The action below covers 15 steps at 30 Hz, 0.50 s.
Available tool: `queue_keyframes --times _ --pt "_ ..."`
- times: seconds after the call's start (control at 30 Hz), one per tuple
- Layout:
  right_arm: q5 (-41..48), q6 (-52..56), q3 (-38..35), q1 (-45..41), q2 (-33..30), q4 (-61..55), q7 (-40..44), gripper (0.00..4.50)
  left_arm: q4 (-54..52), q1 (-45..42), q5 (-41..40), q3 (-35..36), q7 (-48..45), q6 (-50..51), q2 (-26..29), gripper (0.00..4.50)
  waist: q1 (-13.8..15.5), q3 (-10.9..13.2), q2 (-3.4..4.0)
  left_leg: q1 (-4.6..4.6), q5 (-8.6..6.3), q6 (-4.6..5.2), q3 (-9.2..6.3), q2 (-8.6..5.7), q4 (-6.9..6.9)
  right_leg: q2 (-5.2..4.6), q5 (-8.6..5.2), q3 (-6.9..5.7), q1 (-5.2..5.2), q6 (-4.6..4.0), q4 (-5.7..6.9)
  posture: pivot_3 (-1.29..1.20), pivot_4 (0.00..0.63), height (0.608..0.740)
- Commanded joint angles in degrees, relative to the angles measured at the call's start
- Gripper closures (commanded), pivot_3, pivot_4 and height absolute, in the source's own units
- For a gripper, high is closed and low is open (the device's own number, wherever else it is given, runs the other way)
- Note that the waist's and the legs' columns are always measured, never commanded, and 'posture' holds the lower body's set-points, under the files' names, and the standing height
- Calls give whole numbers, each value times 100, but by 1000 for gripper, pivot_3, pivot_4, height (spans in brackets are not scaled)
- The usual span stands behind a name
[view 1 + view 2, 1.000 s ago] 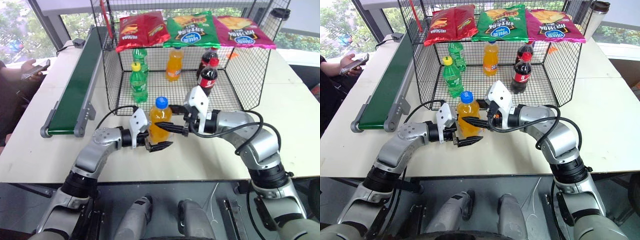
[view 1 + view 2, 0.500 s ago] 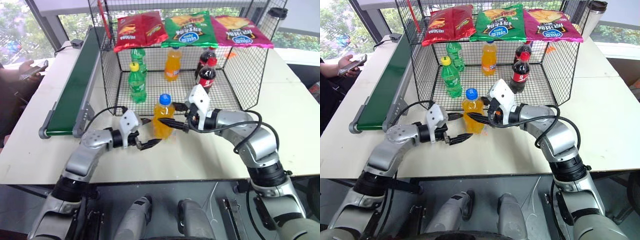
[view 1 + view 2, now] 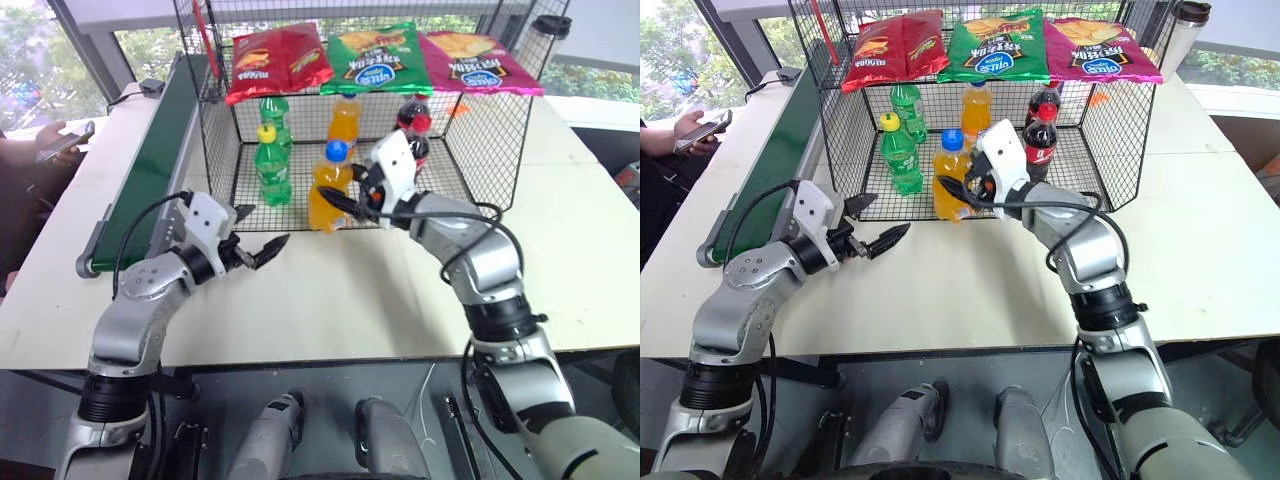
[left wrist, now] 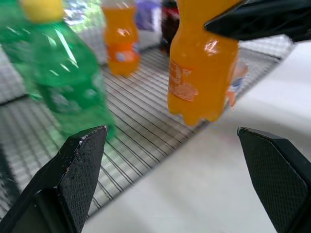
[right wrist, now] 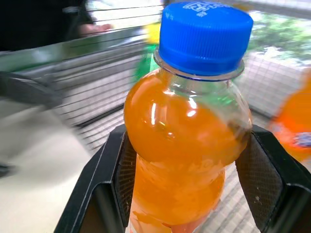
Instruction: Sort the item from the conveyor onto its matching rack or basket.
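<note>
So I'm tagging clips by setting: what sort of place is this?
Probably a lab mock-up of shop restocking, not a real store: a short conveyor on a plain white table, a black wire cage holding soda bottles, with chip bags on top, beside windows.

Open cage front (image 3: 340,225) ahead; bare mesh floor between green bottle (image 3: 273,165) and cola bottles (image 3: 414,135). Orange bottle (image 3: 345,122) blocking the rear centre. Bare worktop (image 3: 350,290) below; conveyor (image 3: 150,170) along the left.
</note>
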Motion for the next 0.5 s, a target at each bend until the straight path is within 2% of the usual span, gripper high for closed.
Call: queue_keyframes --times 0.03,0.5 --pt "-255 -686 -191 -460 230 507 -321 2165 -229 -8 -38 51 155 -10 -29 28 -2 0 0 0 0 0 1 0 -1 0 0 1 -1 0 0 0 150 739" --pt "-784 -2044 -303 -1126 606 2686 -753 2165 -344 55 -39 -63 412 -8 -174 28 -24 0 1 0 4 -6 11 2 -2 5 7 15 -11 -2 11 0 150 739"
